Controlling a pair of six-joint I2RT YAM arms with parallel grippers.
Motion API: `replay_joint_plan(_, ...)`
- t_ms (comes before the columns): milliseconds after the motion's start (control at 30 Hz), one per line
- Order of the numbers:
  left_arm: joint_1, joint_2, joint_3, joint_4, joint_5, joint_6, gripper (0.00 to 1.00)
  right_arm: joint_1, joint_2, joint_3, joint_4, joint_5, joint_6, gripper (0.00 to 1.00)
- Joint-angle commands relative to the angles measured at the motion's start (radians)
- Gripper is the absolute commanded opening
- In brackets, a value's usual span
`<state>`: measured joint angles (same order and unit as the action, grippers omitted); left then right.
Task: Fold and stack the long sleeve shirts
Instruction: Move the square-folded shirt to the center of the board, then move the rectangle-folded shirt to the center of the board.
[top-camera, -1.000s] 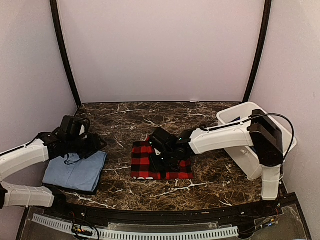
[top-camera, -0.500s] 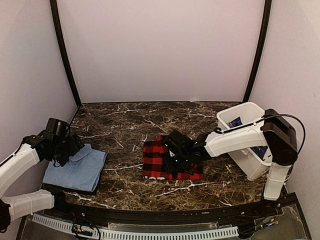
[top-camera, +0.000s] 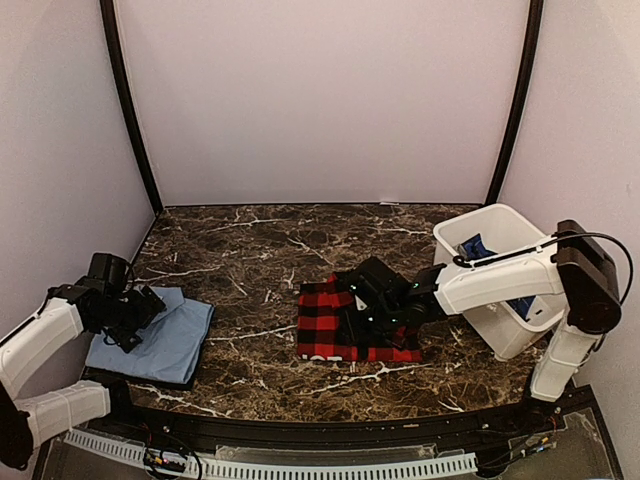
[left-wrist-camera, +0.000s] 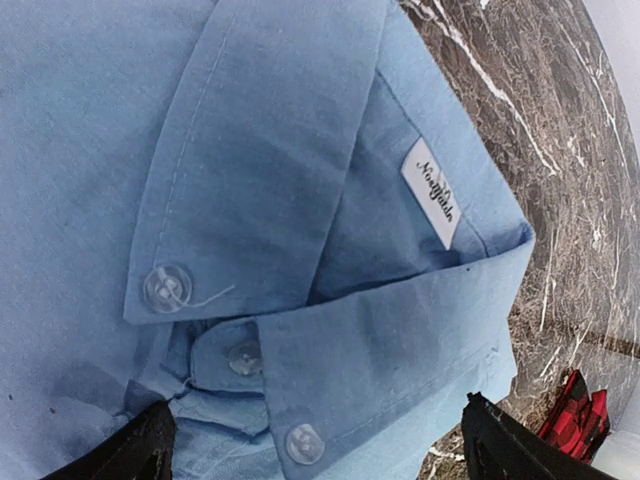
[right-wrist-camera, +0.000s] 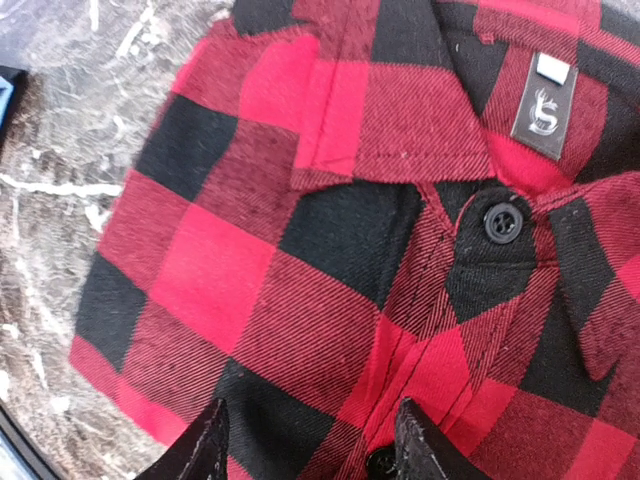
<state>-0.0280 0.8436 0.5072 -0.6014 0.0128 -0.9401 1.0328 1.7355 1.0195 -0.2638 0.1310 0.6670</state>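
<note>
Left gripper: the left gripper (left-wrist-camera: 322, 442) stands at its widest, both fingers well apart, and grips nothing; it hangs just over the collar of the folded light blue cotton button shirt (left-wrist-camera: 250, 150).
Right gripper: the right gripper (right-wrist-camera: 315, 440) is about half open, its fingertips (right-wrist-camera: 212, 445) either side of the button placket of the folded red-and-black checked flannel shirt (right-wrist-camera: 300, 250); no fold shows pinched between them.
Blue shirt: at the near left corner of the dark marble counter (top-camera: 250, 250), neck label up.
Flannel: mid-counter, toward the near edge, well apart from the blue shirt.
Third shirt: dark blue cloth (top-camera: 473, 245) shows inside the white plastic bin (top-camera: 500, 215) at the right edge.
Step, as I judge it: bringing the blue shirt to the flannel.
To do it well: catch every layer at one edge so the fold holds, carry it low, square collar over collar, and lift the right arm clear first.
</note>
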Motion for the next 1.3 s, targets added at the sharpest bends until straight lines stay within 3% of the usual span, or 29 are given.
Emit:
replay_joint_plan(0,0.007,0.022,-0.065,0.071,0.037,-0.045,0.99,0.004,-0.057,0.028,-0.008,-0.001,-0.02,0.54)
replay_joint_plan(267,0.007,0.137,-0.15,0.318,0.176,-0.036,0.99,0.01,-0.098,0.097,-0.033,0.016,-0.039,0.54)
replay_joint_plan(500,-0.017,0.285,-0.135,0.482,0.237,-0.024,0.99,0.008,-0.105,0.126,-0.055,0.041,-0.053,0.54)
replay_joint_plan(867,-0.206,0.584,0.049,0.653,0.198,-0.119,0.99,-0.006,-0.122,0.131,-0.086,0.054,-0.057,0.55)
replay_joint_plan(1267,-0.394,0.729,0.209,0.749,0.125,-0.329,0.99,-0.019,-0.171,0.09,-0.104,0.058,-0.049,0.55)
